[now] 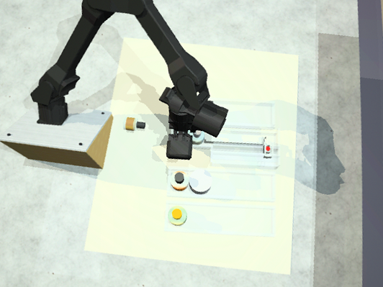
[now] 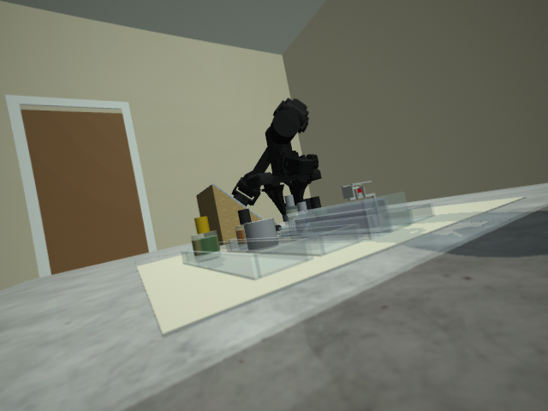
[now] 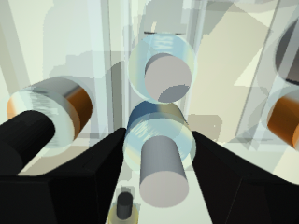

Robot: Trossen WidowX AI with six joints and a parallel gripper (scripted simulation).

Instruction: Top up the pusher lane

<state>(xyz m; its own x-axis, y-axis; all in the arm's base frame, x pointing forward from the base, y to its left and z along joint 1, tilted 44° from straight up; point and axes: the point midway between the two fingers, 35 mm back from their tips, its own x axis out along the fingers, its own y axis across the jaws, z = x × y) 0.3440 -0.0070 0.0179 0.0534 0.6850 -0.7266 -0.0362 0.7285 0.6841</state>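
My gripper is shut on a blue jar with a grey knob, held upright at the lane's front. A matching jar stands directly behind it in the sprung lane. The two bodies look touching or almost touching in the wrist view. A thin dark edge shows behind the rear jar there. The red-marked pusher part is at the lane's far end. The held jar's base and the front stop are hidden, so floor contact cannot be told.
An orange jar with a black knob and a grey cylinder stand in the lane on one side. Another orange jar stands on the other side. A green jar is farther off. An amber jar is near the arm's base.
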